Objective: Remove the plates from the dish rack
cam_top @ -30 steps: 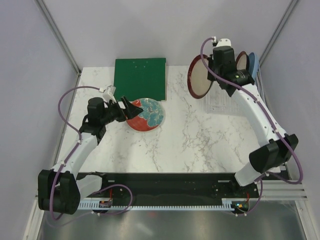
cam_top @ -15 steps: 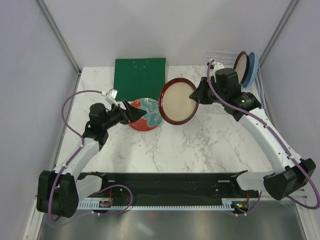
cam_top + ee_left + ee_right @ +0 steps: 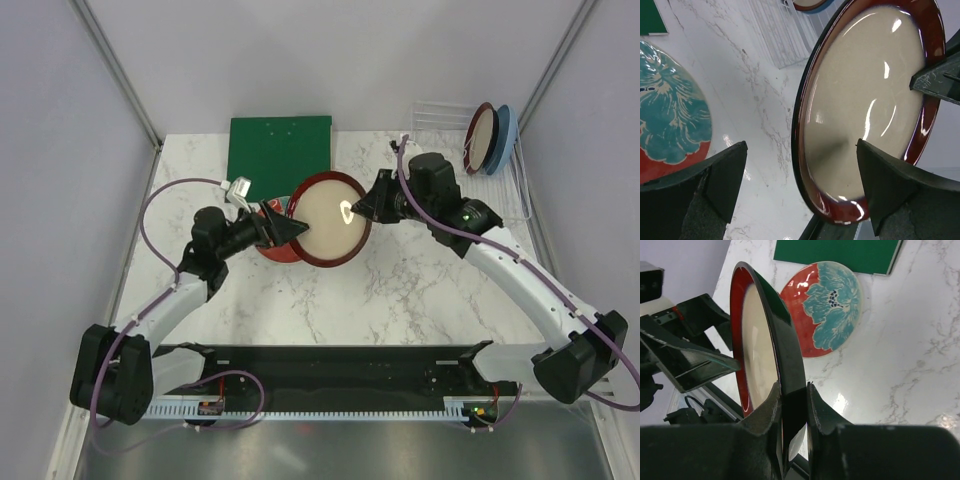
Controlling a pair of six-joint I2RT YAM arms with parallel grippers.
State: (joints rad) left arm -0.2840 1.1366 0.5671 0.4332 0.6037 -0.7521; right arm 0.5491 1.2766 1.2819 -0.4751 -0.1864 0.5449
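On the left, our left gripper point(image 3: 288, 222) is spread wide and holds nothing. Its wrist view shows one finger on each side of the frame, with the beige-centred plate point(image 3: 865, 105) filling the gap ahead. Beneath it, the red and teal patterned plate point(image 3: 827, 305) lies flat on the marble table point(image 3: 420, 290), just in front of the green board point(image 3: 281, 152).

The beige-centred plate hangs tilted above the patterned one, its face turned toward the left gripper and its far rim pinched tight by our right gripper point(image 3: 372, 205). The left gripper is directly in front of the near rim, so we judge that what comes next, a handover or a lay-down onto the patterned plate, depends on that rim sitting between the open fingers.

At far right, the dish rack point(image 3: 440, 115) holds a second red-rimmed plate point(image 3: 481, 138) and a light blue plate point(image 3: 503, 140), both upright.

A second ago the held plate was up beside the rack. Half a second ago it was over mid-table. The left arm has also reached forward to meet it.
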